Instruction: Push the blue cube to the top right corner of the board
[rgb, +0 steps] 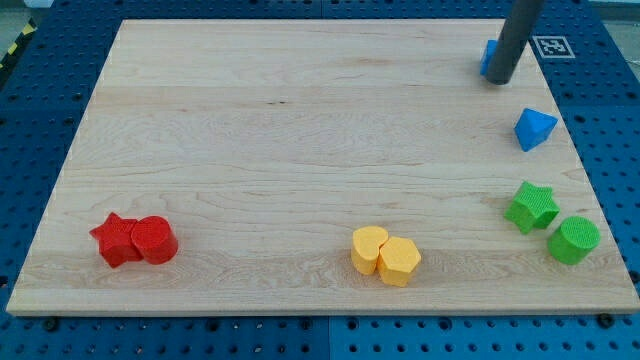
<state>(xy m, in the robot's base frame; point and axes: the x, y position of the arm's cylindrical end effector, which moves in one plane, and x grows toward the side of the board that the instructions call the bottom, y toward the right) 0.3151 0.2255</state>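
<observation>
1. My tip (499, 80) sits at the far right of the wooden board (300, 150), near its top right corner. The dark rod rises from it and leaves the view at the top.
2. The rod has no jaws to open or close and nothing is held. It is a plain pushing end, standing upright on the board surface.
3. The blue cube (488, 58) is right behind the rod, mostly hidden by it. Only a blue sliver shows at the rod's left edge, so I cannot tell its full outline. The tip looks to be touching it or just beside it.
4. A second blue block (535, 129), of an angular shape, lies nearer on the right edge, apart from the tip.
5. Nearer still on the right, a green star (532, 207) and a green cylinder (574, 240) sit just beside each other.
6. At the near edge, centre, a yellow heart-like block (368, 249) touches a yellow hexagonal block (399, 261).
7. At the near left, a red star (116, 240) touches a red cylinder (154, 240).
8. The board rests on a blue pegboard table (40, 100), and a black-and-white marker tag (552, 46) lies just off the far right corner.
</observation>
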